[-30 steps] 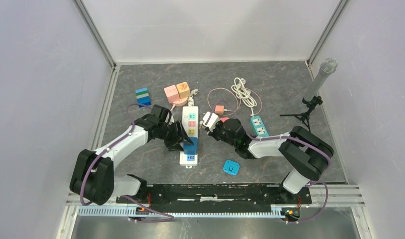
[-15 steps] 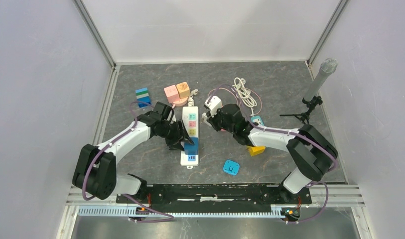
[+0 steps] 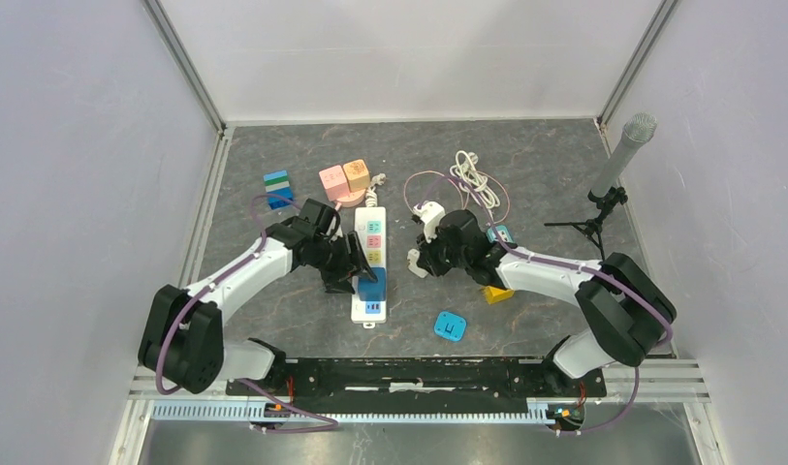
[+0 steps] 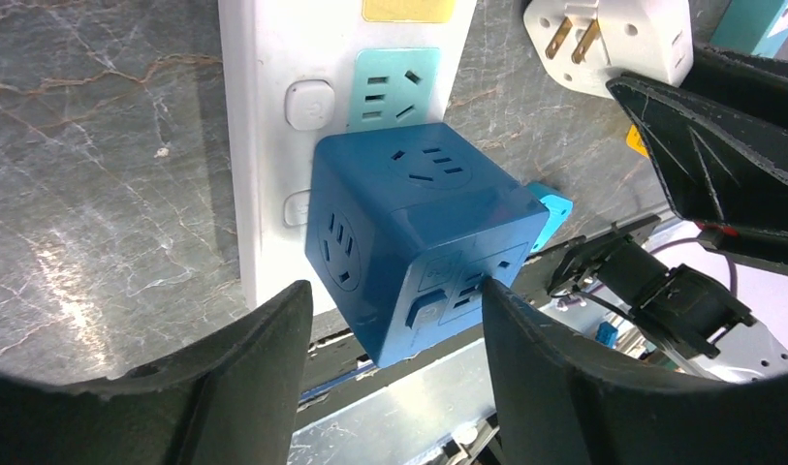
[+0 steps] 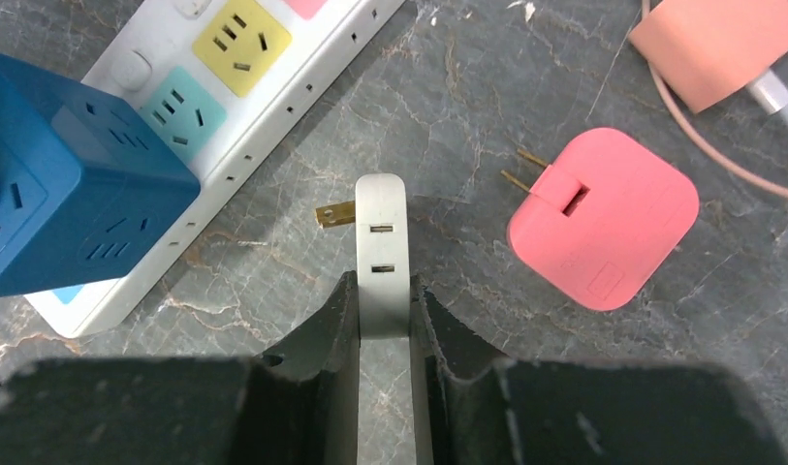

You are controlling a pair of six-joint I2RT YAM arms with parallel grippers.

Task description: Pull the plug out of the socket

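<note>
Clear only from the right wrist: white plug [image 5: 382,232] pinched edgewise in the closed right gripper [image 5: 382,284], one brass prong showing, off the white power strip [image 5: 264,97] and just to its right, level with the yellow and teal sockets. Further right, a pink plug [image 5: 603,218] lying flat and a smaller, corded pink adapter [image 5: 719,48]. Given only by the left wrist: both prongs of the held plug bare, and the left gripper [image 4: 394,291] with jaws spread to either side of a blue cube adapter [image 4: 419,252] sitting on the strip toward its near end. Impossible to tell whether the pads touch the cube. From above, both arms reaching in on the strip from left and right, grippers near but apart. Around them: striped block [image 3: 278,186], pink block [image 3: 332,181] and orange block [image 3: 357,174] by the strip's far end, coiled white cable [image 3: 475,179] just right of centre toward the back, yellow block [image 3: 496,294] and blue square tile [image 3: 452,325] nearer, microphone [image 3: 622,155] by the right wall. Teal strip [image 3: 501,235] mostly covered by the right arm. Pink plug hidden from above behind the right gripper. Too small in that view to judge either grip.
</note>
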